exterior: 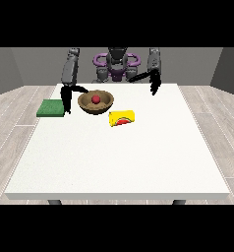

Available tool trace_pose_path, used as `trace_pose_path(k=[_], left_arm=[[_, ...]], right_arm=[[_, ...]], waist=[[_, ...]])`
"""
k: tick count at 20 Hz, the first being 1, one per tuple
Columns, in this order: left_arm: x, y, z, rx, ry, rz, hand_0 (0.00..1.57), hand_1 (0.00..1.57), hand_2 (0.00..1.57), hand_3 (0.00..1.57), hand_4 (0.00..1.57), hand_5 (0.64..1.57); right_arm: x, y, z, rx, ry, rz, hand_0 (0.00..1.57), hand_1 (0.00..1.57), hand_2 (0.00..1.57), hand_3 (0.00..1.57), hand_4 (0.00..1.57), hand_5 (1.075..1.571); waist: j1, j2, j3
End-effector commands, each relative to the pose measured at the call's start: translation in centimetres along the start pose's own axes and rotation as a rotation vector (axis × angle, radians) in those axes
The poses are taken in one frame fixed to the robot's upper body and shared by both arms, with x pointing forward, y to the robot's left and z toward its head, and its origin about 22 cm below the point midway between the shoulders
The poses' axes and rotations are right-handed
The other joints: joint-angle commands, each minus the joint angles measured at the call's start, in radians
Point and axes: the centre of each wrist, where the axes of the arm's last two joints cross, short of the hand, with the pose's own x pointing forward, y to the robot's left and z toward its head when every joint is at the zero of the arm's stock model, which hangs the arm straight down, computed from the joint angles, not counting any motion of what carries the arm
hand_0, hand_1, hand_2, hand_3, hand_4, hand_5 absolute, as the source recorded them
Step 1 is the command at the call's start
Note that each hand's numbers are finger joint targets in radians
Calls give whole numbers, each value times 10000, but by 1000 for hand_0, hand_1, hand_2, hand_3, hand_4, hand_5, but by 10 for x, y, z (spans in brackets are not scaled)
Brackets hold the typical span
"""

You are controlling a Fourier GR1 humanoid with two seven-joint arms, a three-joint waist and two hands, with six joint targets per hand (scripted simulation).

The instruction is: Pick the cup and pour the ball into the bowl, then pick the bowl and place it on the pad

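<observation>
Now | hand at the view's left hanging beside bowl | fingers straight | grasping nothing

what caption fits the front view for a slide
Ball sits in the bowl, cup lies tipped beside it, pad waits at the view's left.

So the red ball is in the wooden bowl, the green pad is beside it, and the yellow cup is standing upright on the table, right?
Not quite. The front view shows the yellow cup lying on its side, not upright. The red ball is in the wooden bowl, and the green pad is beside it.
</observation>
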Motion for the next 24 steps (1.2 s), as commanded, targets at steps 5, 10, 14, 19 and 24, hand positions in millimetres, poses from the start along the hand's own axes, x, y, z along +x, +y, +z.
trace_pose_path(k=[5, 10, 14, 19, 24], left_arm=[[34, 9, -14, -380, -1030, 53, 0, 0, 0, 0, 0, 1556], [66, -20, -24, -628, -1386, 137, 0, 0, 0, 0, 0, 1558], [37, -7, -15, -385, -598, 34, 0, 0, 0, 0, 0, 1562], [13, -9, 14, -669, 314, 64, 0, 0, 0, 0, 0, 1563], [18, 16, -2, -263, -344, 82, 0, 0, 0, 0, 0, 1566]], right_arm=[[-9, -25, 8, -724, -165, -383, 0, 0, 0, 0, 143, 1530], [-17, 5, 0, -678, -310, -850, 0, 0, 0, 0, 205, 1527], [-12, 34, -11, -454, -70, -1038, 0, 0, 0, 0, 233, 1532], [-14, 37, -12, -769, 880, -1032, 0, 0, 0, 0, 374, 1551], [-34, 64, -5, -742, 1288, -1047, 0, 0, 0, 0, 375, 1550]], waist=[[800, 830, 8], [1001, 1070, 15], [735, 404, 0], [749, -646, 1], [634, 18, 1]])
